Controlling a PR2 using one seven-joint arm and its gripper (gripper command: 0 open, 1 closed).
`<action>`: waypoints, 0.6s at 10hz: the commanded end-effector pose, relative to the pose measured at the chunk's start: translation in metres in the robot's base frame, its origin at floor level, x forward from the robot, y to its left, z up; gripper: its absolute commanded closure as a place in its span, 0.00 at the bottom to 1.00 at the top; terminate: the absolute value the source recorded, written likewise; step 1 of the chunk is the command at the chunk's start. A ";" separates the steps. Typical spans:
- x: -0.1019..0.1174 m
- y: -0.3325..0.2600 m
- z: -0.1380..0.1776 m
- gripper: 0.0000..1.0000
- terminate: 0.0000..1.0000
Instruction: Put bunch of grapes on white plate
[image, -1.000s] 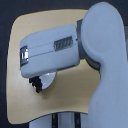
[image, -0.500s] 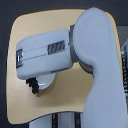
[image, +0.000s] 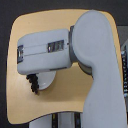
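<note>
My big white forearm lies across the table and hides most of the scene. From under its lower edge a dark, lumpy shape sticks out, which looks like the bunch of grapes. It sits at the left rim of the white plate, of which only a small arc shows below the forearm. The gripper is under the forearm at that spot. I cannot make out its fingers apart from the dark cluster, so their state is unclear. Whether the grapes rest on the plate or hang above it is also unclear.
The round-cornered wooden table fills the view. My upper arm and shoulder cover its right side. A dark object shows at the exterior view's right edge, off the table.
The forearm has shifted slightly toward the exterior view's left, and the dark cluster under it moved with it.
</note>
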 end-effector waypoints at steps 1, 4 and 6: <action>0.013 -0.013 -0.010 1.00 0.00; 0.013 -0.025 -0.016 1.00 0.00; 0.013 -0.034 -0.021 1.00 0.00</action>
